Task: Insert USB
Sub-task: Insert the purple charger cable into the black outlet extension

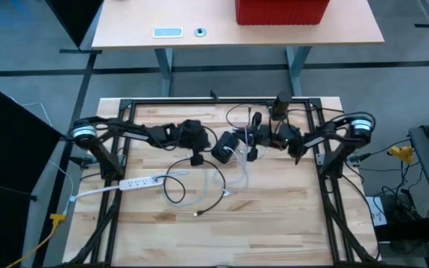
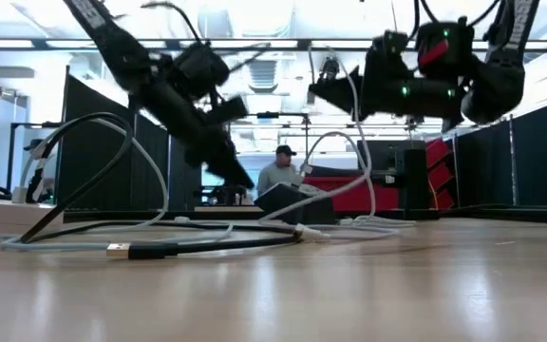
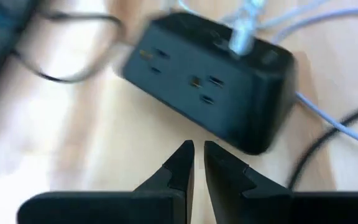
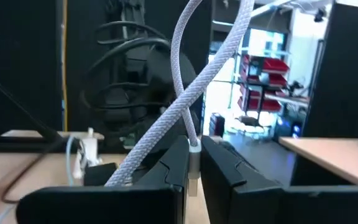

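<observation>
A black power block point(image 3: 216, 81) with outlets and small ports lies on the wooden table point(image 1: 274, 223), and a pale cable's plug point(image 3: 241, 31) stands in its top face. My left gripper point(image 3: 197, 155) hovers just short of the block, slanting down, shut and with nothing in it; the low view shows the left gripper point(image 2: 240, 176) above the block point(image 2: 297, 201). My right gripper point(image 4: 193, 163) is raised over the table's middle, roughly level, shut on the plug of a white braided cable point(image 4: 204, 68). The same cable point(image 2: 359, 142) hangs from the right gripper point(image 2: 323, 90). My right gripper pinches the plug end of the white braided cable point(image 4: 193, 171) between its two fingers. The plug's silver collar point(image 4: 193, 148) shows just above the fingertips. The plug is lifted clear of the table. The cable loops up from it, then hangs slack to the table point(image 2: 373, 214).
A white power strip point(image 1: 136, 182) lies at the left. A black cable loops across the near middle and ends in a loose USB plug point(image 2: 122, 251). More pale cables point(image 1: 238, 170) lie by the block. A black frame point(image 1: 222, 100) borders the table. A person point(image 2: 278, 171) sits in the room beyond.
</observation>
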`<state>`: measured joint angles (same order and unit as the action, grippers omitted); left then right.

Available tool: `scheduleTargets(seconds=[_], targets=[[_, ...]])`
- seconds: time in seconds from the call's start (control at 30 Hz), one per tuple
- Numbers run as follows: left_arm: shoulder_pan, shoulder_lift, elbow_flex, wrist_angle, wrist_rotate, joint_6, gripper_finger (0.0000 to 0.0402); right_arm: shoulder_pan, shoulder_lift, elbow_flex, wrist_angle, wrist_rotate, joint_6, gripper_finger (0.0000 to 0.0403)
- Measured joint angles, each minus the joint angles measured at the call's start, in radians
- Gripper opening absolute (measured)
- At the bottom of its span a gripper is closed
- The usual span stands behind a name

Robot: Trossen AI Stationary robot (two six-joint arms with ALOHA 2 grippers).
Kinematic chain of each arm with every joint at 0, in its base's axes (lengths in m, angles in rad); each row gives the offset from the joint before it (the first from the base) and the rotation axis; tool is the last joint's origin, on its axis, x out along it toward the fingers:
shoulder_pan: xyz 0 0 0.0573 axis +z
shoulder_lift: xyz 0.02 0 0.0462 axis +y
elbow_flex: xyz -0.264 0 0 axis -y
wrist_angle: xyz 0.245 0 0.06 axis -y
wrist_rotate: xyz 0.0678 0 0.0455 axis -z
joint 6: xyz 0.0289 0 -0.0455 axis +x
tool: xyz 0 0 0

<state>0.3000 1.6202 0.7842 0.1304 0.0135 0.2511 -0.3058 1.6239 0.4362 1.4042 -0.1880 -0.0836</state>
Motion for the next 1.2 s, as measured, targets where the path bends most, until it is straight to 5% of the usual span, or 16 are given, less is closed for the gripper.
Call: scheduleTargets(seconds=[0.17, 0.33, 0.87, 1.2], targets=[[0.001, -0.167, 0.0, 0.021, -0.019, 0.054, 0.0025, 0.0, -0.062, 0.051, -0.067, -0.033, -0.005, 0.0014], [0.001, -0.25, -0.019, 0.268, 0.13, 0.047, 0.0028, 0.0, -0.05, 0.12, -0.065, -0.108, 0.012, 0.0014], [-0.005, -0.191, -0.01, 0.481, 0.315, 0.035, 0.0152, 0.023, -0.01, 0.236, -0.124, -0.166, -0.017, 0.0014], [-0.005, -0.155, 0.003, 0.543, 0.314, 0.002, 0.013, 0.039, -0.005, 0.268, -0.197, -0.153, -0.066, 0.0014]])
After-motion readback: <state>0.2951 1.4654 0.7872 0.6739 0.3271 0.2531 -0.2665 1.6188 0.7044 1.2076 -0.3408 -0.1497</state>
